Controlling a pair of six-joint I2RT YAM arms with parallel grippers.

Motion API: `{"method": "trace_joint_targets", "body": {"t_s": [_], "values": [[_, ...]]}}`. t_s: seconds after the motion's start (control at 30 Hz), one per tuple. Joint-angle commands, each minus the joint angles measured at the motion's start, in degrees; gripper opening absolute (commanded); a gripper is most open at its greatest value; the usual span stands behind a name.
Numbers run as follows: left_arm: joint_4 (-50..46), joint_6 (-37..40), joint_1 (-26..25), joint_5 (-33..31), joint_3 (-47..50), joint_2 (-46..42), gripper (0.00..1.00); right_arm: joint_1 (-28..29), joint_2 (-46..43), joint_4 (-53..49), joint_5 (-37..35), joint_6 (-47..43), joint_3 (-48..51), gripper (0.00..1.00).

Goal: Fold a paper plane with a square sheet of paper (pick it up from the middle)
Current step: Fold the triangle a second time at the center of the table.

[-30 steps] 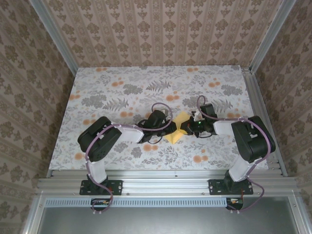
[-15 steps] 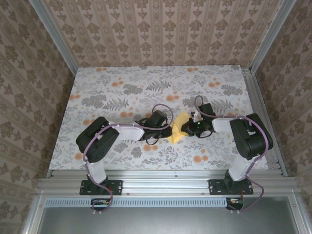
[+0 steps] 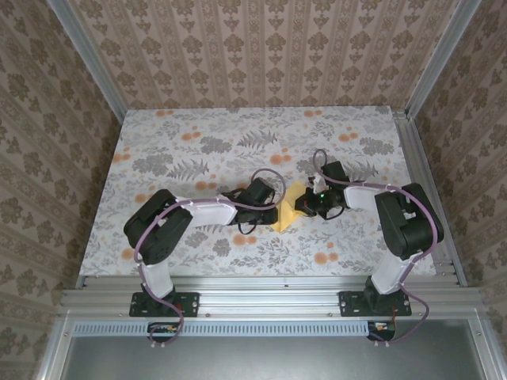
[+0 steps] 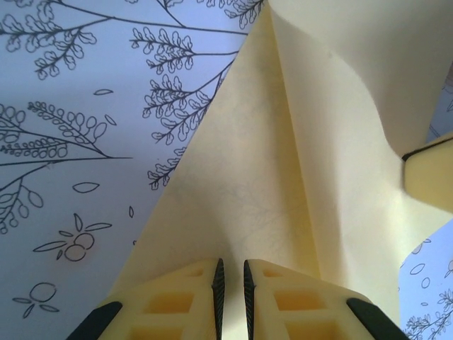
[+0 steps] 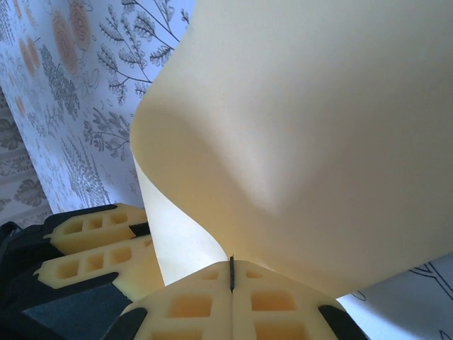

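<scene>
One curled sheet (image 5: 318, 142); right fingers (image 5: 191, 304) pinch it.

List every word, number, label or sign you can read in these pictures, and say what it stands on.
None: no readable text anywhere.
The square sheet of paper is plain pale yellow.
The table cover bears only leaf and flower prints.

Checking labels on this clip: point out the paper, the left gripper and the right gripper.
paper (image 3: 287, 214): top view, its bare middle.
left gripper (image 4: 231, 263): left wrist view, between the fingertips.
right gripper (image 5: 231, 259): right wrist view, where the fingertips meet.
</scene>
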State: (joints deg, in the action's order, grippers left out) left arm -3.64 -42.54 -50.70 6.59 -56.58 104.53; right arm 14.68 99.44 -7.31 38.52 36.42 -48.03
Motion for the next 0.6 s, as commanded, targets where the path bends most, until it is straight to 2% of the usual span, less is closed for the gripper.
{"method": "trace_joint_targets", "body": {"t_s": [0.0,0.57], "values": [[-4.4,2.6,-0.5,-0.7,-0.6,1.7,0.19,0.2,1.5,-4.6,-2.1,-4.1,-2.4,0.01],[-3.6,2.7,-0.8,0.8,-1.8,3.0,0.19,1.6,4.3,-6.4,-4.2,-7.6,-4.4,0.01]]}}
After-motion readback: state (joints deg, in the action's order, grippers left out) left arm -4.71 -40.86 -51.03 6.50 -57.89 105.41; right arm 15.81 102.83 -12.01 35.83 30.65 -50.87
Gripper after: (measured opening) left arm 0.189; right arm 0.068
